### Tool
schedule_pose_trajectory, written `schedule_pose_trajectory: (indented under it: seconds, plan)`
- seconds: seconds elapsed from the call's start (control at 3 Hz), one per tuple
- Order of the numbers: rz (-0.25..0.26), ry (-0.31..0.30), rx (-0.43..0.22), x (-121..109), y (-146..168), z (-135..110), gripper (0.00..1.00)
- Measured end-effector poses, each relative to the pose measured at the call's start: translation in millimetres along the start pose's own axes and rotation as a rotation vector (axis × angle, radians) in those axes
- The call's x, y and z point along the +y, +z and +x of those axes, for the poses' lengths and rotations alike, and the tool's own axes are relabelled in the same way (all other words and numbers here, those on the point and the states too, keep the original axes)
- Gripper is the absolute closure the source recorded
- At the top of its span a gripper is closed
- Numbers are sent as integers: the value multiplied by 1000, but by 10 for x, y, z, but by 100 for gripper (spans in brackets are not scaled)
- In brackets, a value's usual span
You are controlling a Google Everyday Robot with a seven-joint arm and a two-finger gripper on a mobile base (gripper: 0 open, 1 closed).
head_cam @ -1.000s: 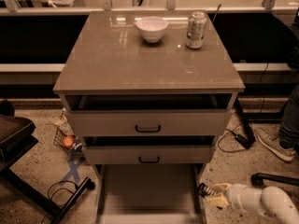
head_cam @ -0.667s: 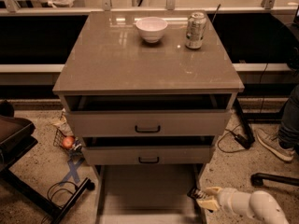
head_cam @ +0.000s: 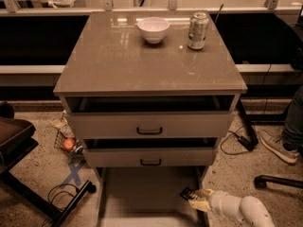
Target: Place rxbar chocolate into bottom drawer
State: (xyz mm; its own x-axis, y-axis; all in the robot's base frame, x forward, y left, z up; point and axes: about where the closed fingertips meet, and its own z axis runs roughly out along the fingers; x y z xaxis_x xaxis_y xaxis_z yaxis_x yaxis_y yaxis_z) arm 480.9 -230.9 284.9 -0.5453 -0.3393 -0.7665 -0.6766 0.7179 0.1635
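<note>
The rxbar chocolate point(head_cam: 188, 193), a small dark bar with pale stripes, sits at the tip of my gripper point(head_cam: 195, 200). The gripper is shut on it and reaches in from the lower right on a white arm point(head_cam: 241, 209). The bar is over the inside of the bottom drawer point(head_cam: 142, 193), near its right side wall. That drawer is pulled out as a wide flat grey tray under the cabinet, and nothing shows inside it.
A white bowl point(head_cam: 153, 29) and a silver soda can point(head_cam: 198, 30) stand on the cabinet top point(head_cam: 142, 65). The two upper drawers point(head_cam: 149, 125) are slightly open. A wire basket with an apple point(head_cam: 69, 144), a black chair base point(head_cam: 52, 207), cables and a person's shoe point(head_cam: 277, 145) lie around.
My arm has moved left and down, carrying the bar from beside the drawer to over its inside, near the right side wall.
</note>
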Motion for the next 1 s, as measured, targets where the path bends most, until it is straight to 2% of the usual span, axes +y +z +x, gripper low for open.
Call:
schedule_pose_trajectory:
  seconds: [0.67, 1.0]
  plan:
    - [74, 28, -34, -219, -332, 108, 100]
    - [61, 9, -35, -232, -180, 62, 100]
